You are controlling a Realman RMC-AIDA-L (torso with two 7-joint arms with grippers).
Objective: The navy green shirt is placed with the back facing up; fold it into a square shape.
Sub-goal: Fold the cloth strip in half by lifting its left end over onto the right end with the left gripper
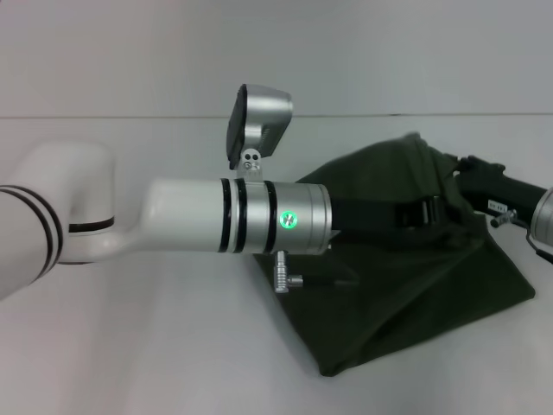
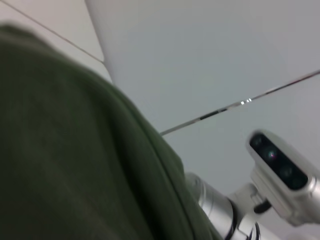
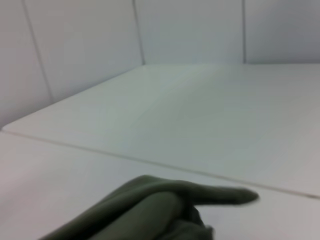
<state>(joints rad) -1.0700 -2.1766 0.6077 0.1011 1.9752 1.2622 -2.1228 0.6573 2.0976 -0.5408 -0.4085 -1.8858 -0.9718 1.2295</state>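
Note:
The navy green shirt point(image 1: 389, 294) is a dark olive cloth on the right half of the white table. It is bunched and raised into a tent shape, with its lower part spread on the table. My left gripper point(image 1: 435, 210) reaches across from the left and is shut on the raised fabric near the shirt's middle. My right gripper point(image 1: 458, 166) comes in from the right edge and is open at the shirt's upper right edge. The fabric fills the left part of the left wrist view point(image 2: 65, 150). A fold of it shows in the right wrist view point(image 3: 150, 210).
My left forearm point(image 1: 216, 216) crosses the middle of the head view and hides the table behind it. The white table point(image 1: 173, 346) meets a pale wall at the back. My right wrist and its camera point(image 2: 280, 165) show in the left wrist view.

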